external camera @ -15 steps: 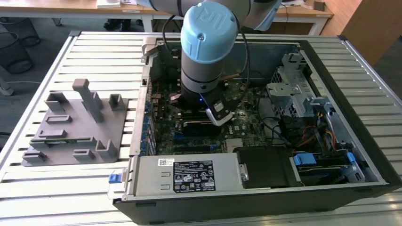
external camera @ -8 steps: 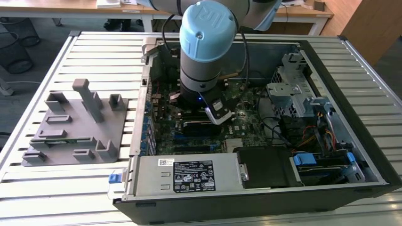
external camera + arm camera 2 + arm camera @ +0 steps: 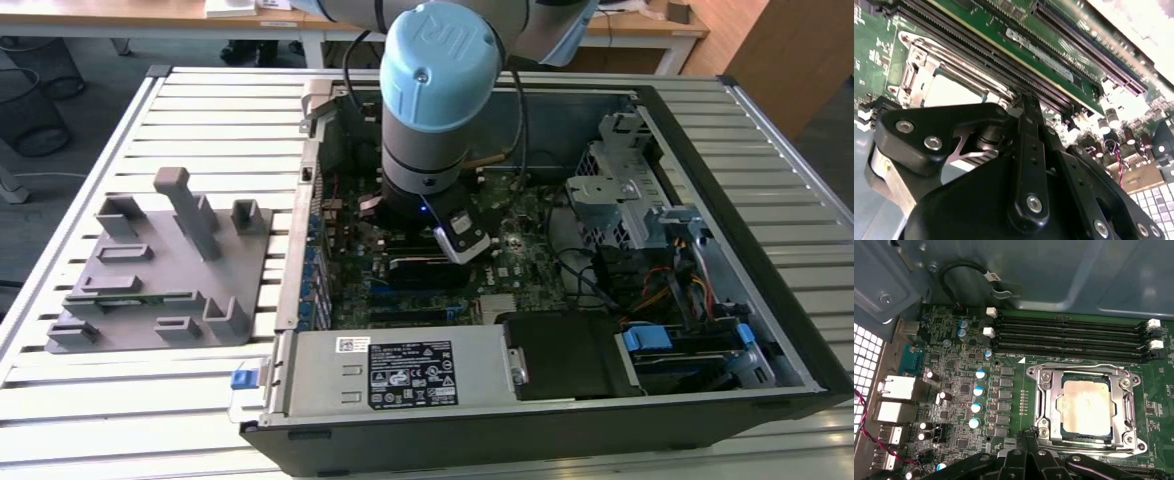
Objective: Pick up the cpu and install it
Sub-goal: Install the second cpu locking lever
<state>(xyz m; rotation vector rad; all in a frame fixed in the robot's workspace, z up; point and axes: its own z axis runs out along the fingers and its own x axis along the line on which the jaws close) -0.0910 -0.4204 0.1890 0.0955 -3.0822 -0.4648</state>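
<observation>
The cpu (image 3: 1086,407), a flat square chip with a pale silvery top, lies flat inside the metal-framed socket (image 3: 1040,390) on the green motherboard. In the second wrist view the cpu (image 3: 949,92) shows as a pale patch just past the black gripper body. My gripper (image 3: 1026,440) hovers over the board close to a corner of the socket frame, apart from the chip, with nothing seen in it. In the exterior view the gripper (image 3: 461,245) hangs below the blue-capped arm inside the open computer case (image 3: 787,330).
Rows of memory slots (image 3: 1069,335) run alongside the socket. A grey fixture plate (image 3: 160,270) with upright blocks lies on the slatted table at the exterior view's left. Drive cages and cables (image 3: 654,260) crowd the case's right side, and a power supply (image 3: 400,370) sits in front.
</observation>
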